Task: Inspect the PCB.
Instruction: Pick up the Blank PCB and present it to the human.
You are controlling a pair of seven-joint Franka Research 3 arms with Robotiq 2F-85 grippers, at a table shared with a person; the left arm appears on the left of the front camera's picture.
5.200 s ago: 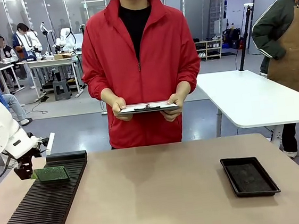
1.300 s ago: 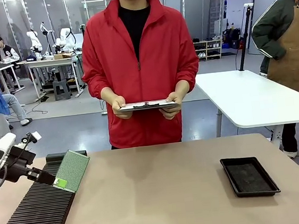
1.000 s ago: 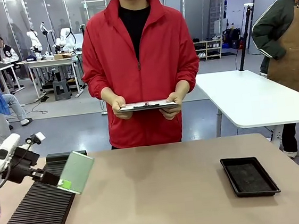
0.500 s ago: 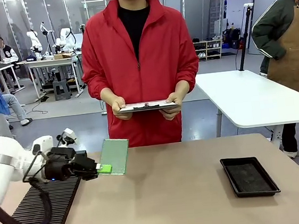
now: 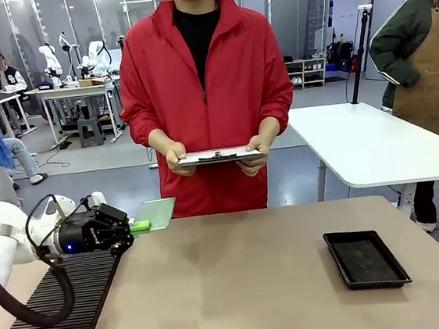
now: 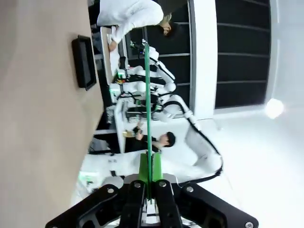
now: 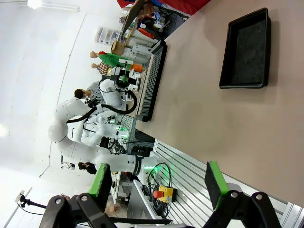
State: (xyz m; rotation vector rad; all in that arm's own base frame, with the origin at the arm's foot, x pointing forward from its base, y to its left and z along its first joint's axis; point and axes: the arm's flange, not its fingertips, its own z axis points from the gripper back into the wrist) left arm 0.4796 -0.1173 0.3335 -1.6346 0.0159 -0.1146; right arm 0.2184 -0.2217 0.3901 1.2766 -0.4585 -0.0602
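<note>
"Tipped down since a moment ago: the circuit board (image 5: 155, 213) lies almost flat now, no longer facing the camera."

"Where is it?"

"Lifted off the table (image 5: 240, 288), near the rack's (image 5: 58, 307) far end, pinched by one edge in my left gripper (image 5: 138, 226), squeezed tight on it. My right gripper (image 7: 157, 183) stands wide apart, empty."

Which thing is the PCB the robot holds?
Look at the left side of the brown table, where a long black ribbed rack lies. Above its far end the left gripper pinches the PCB by one edge, off the table. It is the thin pale green plate, unlike the black tray on the right or the white clipboard the person holds.
</note>
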